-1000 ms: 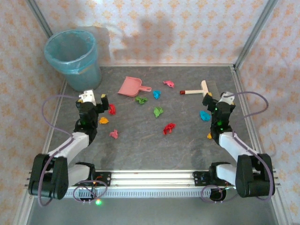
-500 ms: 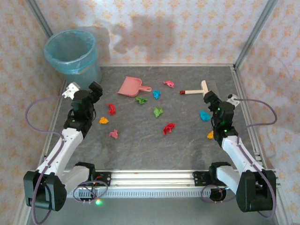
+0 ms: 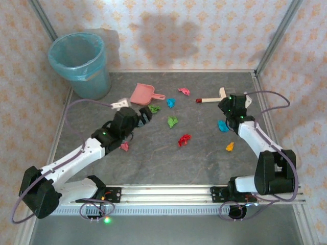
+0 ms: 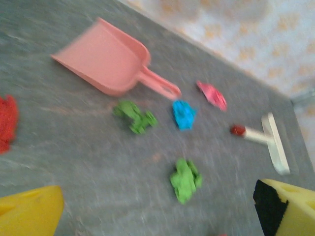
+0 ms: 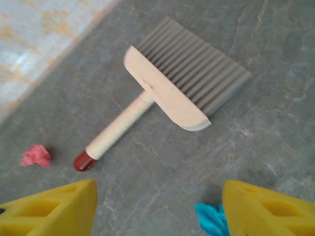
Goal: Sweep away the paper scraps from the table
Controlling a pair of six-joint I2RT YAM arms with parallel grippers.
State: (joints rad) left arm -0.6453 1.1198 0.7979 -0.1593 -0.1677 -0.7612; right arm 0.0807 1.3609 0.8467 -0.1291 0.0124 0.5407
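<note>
Bin by the far left corner of the table. Next, left gripper on the near side of the dustpan, jaws spread wide, nothing between them. The paper scraps lie scattered over the table's middle: pink, green, blue, red. One pink is near the far edge; a blue and an orange sit toward the right edge. Brush lies flat near the far right corner, handle pointing left. Just beside it, right gripper, jaws spread, gripping nothing.

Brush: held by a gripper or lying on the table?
Lying on the table. The brush lies flat, handle free; the right gripper stands open just short of it.
</note>
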